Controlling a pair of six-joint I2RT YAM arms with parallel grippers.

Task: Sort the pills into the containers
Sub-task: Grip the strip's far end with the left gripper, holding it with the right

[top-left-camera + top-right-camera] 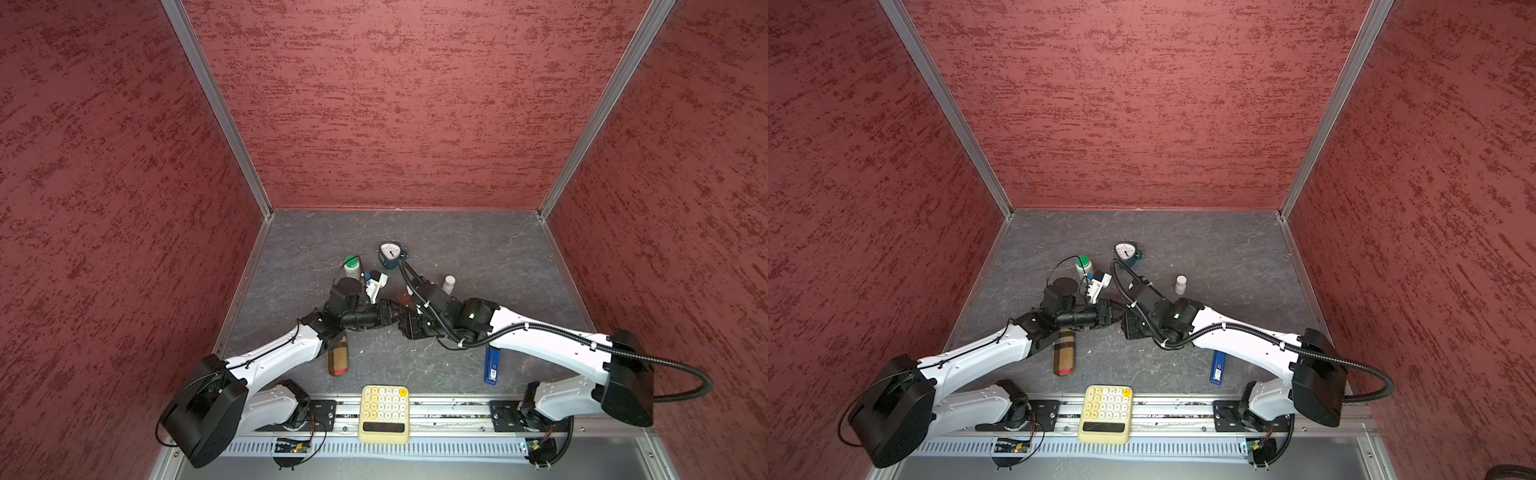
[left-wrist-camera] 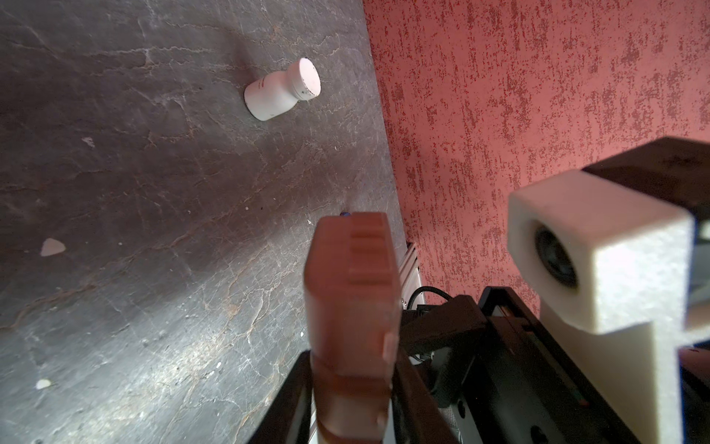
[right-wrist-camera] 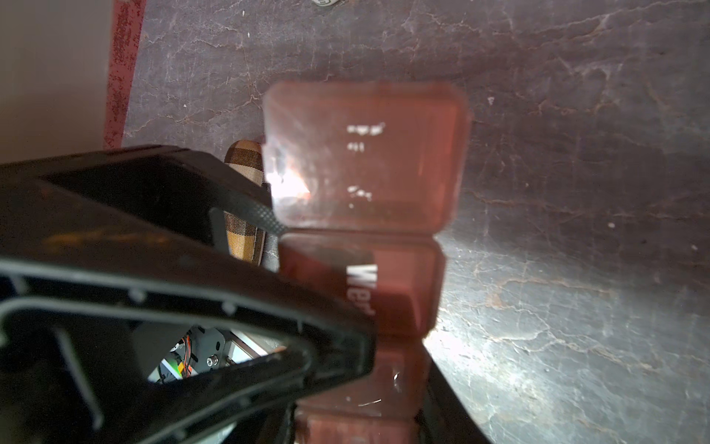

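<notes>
Pill-box strip [image 3: 384, 292] gripped by R pincer [image 3: 357, 426], apparently L pincer [image 2: 349, 384] too.

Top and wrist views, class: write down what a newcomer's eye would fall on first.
The left gripper and right gripper meet at mid-table, both clamped on one brown pill-box strip. Rough red walls box the scene in, and a yellow calculator lies at the near edge.
</notes>
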